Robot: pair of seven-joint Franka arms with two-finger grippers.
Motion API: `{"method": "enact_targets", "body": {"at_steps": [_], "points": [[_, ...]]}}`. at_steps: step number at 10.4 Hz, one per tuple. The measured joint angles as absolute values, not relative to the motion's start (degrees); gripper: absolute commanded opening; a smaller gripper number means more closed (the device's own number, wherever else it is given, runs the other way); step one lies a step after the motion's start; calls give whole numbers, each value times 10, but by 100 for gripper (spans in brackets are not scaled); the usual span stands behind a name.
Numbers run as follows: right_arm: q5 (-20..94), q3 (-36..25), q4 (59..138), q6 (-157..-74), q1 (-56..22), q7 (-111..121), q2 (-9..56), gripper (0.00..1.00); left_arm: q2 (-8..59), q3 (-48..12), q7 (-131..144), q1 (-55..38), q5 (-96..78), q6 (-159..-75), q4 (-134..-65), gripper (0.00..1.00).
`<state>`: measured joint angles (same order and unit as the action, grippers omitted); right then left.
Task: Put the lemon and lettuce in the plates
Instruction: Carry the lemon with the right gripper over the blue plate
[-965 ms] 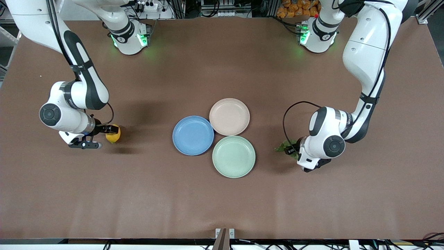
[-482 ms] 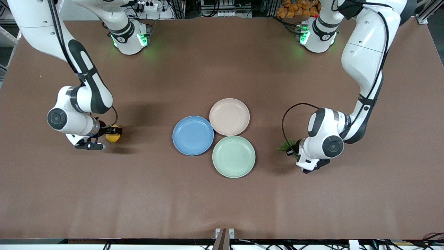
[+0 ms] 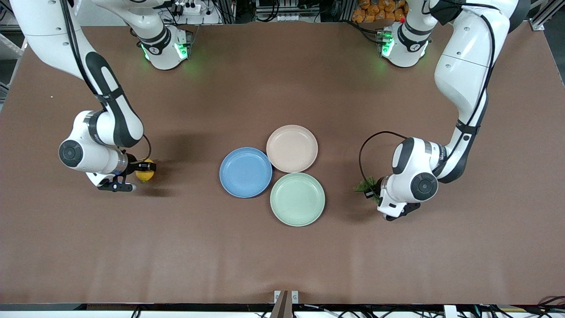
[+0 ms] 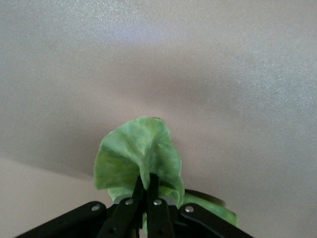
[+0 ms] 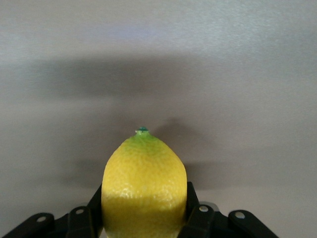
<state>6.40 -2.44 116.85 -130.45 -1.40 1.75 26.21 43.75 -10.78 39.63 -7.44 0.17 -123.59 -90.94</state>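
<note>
My right gripper [image 3: 143, 170] is shut on the yellow lemon [image 3: 145, 174], low over the table at the right arm's end; in the right wrist view the lemon [image 5: 144, 191] sits between the black fingers [image 5: 196, 218]. My left gripper [image 3: 370, 191] is shut on the green lettuce leaf [image 3: 365, 184], low over the table at the left arm's end; in the left wrist view the lettuce [image 4: 136, 156] is pinched between the fingertips [image 4: 154, 191]. The blue plate [image 3: 246, 172] and the beige-pink plate [image 3: 291, 148] lie mid-table, both bare.
A pale mint-green plate [image 3: 297, 199] lies beside the other two plates, nearer to the front camera. The brown table [image 3: 282, 256] stretches wide around the plates. Both arm bases stand at the table's edge away from the camera.
The right gripper shifted slightly toward the plates with the lemon. The left gripper has gathered the lettuce leaf, so less of it shows beside the wrist.
</note>
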Motion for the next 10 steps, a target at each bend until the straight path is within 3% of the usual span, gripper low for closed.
{"method": "enact_targets", "body": {"at_steps": [4,7,10], "points": [[71,14,1046,-1174,-76,-137,251,0,438,-107,396,-74,2,-1236,-906,0],[71,84,1004,-1175,-103,-272,257,0,437,-105,396,-74,2,-1236,-898,0],[72,103,974,-1215,-156,-359,297,0,437,-104,396,-74,3,-1236,-894,0]]}}
